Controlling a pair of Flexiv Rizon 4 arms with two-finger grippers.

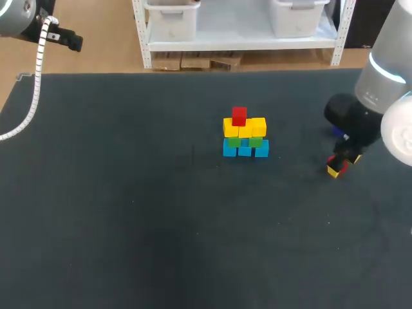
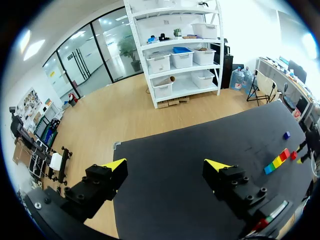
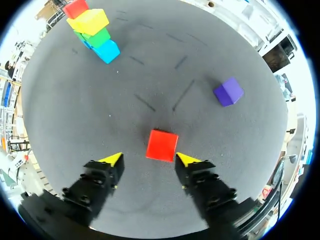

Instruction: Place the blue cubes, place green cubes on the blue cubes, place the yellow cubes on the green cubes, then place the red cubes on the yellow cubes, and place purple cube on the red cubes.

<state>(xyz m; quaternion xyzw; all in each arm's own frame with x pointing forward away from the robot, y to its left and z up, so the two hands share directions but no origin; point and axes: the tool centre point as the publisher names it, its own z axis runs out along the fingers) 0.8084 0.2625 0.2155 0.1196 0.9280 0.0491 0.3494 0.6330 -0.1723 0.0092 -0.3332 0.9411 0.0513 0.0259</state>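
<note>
The loose red cube (image 3: 162,145) lies flat on the table (image 1: 129,193), between 3 and 4 o'clock from the stack (image 1: 244,135) in the head view. The purple cube (image 3: 228,91) lies near it, at roughly its 12 o'clock. The right gripper (image 3: 150,160) hangs over the red cube with its jaws wide apart and empty; the cube sits just ahead of the yellow tips, in line with the gap, and I see neither finger touching it. The step in hand looks like picking up this cube. To do it well, the gripper should come forward until the cube is centred in the gap, and turn at the wrist so the pads meet two flat faces, since the cube seems slightly skewed to them. It should then go straight down and close gently. The stack has blue cubes at the bottom, then green, then the yellow cubes (image 1: 244,127), with one placed red cube (image 1: 239,116) left of centre, so the free spot appears to be at its 3 o'clock. The left gripper (image 2: 165,165) is parked off the table's 10 o'clock corner, spread wide and holding nothing.
</note>
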